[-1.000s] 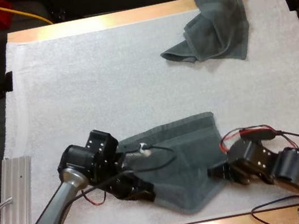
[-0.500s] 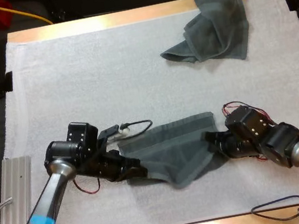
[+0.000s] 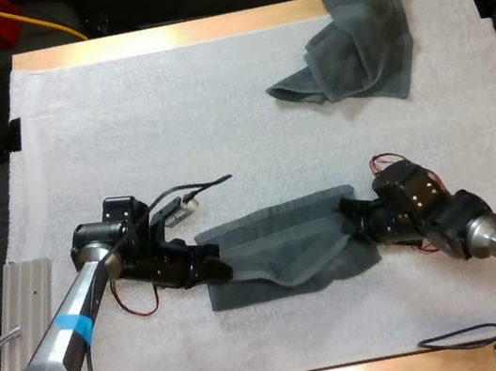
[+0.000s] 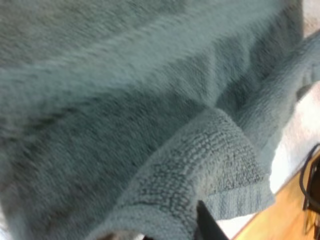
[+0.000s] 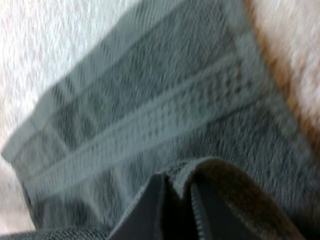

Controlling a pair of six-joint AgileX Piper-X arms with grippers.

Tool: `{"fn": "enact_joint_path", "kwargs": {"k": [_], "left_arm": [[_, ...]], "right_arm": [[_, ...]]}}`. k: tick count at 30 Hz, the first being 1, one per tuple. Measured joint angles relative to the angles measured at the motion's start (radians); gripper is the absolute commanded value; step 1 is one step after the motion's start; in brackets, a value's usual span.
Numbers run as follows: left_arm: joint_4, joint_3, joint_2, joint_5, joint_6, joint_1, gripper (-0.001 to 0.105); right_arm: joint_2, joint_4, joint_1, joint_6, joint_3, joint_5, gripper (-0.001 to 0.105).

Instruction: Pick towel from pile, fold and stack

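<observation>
Grey-green towel [image 3: 283, 251] between left gripper [image 3: 216, 269] and right gripper [image 3: 349, 218], both clamped on, fingertips buried in cloth

- The wooden table [image 3: 231, 25] shows bare wood as a strip along its far side and again along the near edge.
- A white mat [image 3: 172, 131] covers nearly all of the tabletop.
- A crumpled towel [image 3: 352, 39], dark grey-green, lies at the mat's far right corner, its far end reaching onto the wooden strip.
- A second towel [image 3: 282, 246] lies loosely doubled over, stretched left to right across the mat's near half, well apart from the first.
- A ribbed metal plate [image 3: 20, 328] sits just beside the mat's near left edge.
</observation>
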State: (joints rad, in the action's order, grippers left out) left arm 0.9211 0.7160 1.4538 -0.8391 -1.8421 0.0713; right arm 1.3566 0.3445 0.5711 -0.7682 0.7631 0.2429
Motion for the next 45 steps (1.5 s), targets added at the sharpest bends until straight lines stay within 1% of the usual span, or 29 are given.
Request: {"fn": "enact_joint_path", "kwargs": {"k": [3,6,10,12,16,22,24,25,27,28,29,30,32,34,35,36,38,40,45], "left_arm": [[-0.025,0.000,0.019,0.000,-0.010,-0.018,0.000],[-0.050,0.000,0.026,0.000,-0.030,-0.037,0.000],[-0.074,0.000,0.026,0.000,-0.041,-0.059,0.000],[-0.080,0.000,0.026,0.021,-0.043,-0.063,0.000],[-0.079,0.000,0.026,0.091,-0.043,-0.062,0.000],[-0.093,-0.001,0.026,0.099,-0.043,-0.062,0.000],[-0.098,-0.001,0.026,0.101,-0.043,-0.062,0.005],[-0.106,-0.001,0.026,0.101,-0.043,-0.062,0.011],[-0.117,-0.001,0.026,0.101,-0.043,-0.062,0.026],[-0.120,-0.001,0.026,0.102,-0.043,-0.062,0.035],[-0.121,-0.001,0.026,0.102,-0.045,-0.062,0.049],[-0.121,-0.001,0.026,0.102,-0.045,-0.062,0.058],[-0.127,-0.001,0.026,0.102,-0.047,-0.062,0.072],[-0.134,-0.001,0.026,0.102,-0.059,-0.062,0.068],[-0.137,-0.001,0.026,0.100,-0.060,-0.062,0.065],[-0.140,-0.001,0.026,0.092,-0.061,-0.062,0.064],[-0.155,-0.001,0.026,0.065,-0.062,-0.062,0.064],[-0.176,-0.001,0.026,0.038,-0.081,-0.062,0.064],[-0.204,-0.001,0.026,0.004,-0.113,-0.062,0.064]], "right_arm": [[0.016,-0.026,-0.030,0.024,0.000,0.006,0.001],[0.039,-0.070,-0.055,0.037,0.000,0.044,0.001],[0.071,-0.119,-0.069,0.051,0.000,0.060,0.001],[0.087,-0.133,-0.071,0.062,0.000,0.062,0.001],[0.113,-0.159,-0.071,0.074,0.000,0.066,0.001],[0.115,-0.169,-0.071,0.074,0.000,0.052,0.001],[0.115,-0.169,-0.071,0.074,0.000,0.050,0.001],[0.115,-0.169,-0.071,0.074,0.000,0.050,0.001],[0.115,-0.174,-0.071,0.074,0.000,0.050,0.002],[0.115,-0.177,-0.071,0.074,0.000,0.050,0.003],[0.115,-0.182,-0.071,0.074,0.000,0.050,0.007],[0.115,-0.186,-0.071,0.074,0.000,0.050,0.011],[0.115,-0.200,-0.071,0.075,0.000,0.050,0.023],[0.115,-0.224,-0.071,0.076,0.000,0.050,0.034],[0.115,-0.238,-0.071,0.076,0.000,0.051,0.041],[0.115,-0.253,-0.071,0.076,0.000,0.051,0.046],[0.115,-0.277,-0.071,0.076,0.000,0.051,0.052],[0.115,-0.301,-0.071,0.076,0.000,0.051,0.054],[0.115,-0.344,-0.071,0.072,0.000,0.051,0.054]]}}
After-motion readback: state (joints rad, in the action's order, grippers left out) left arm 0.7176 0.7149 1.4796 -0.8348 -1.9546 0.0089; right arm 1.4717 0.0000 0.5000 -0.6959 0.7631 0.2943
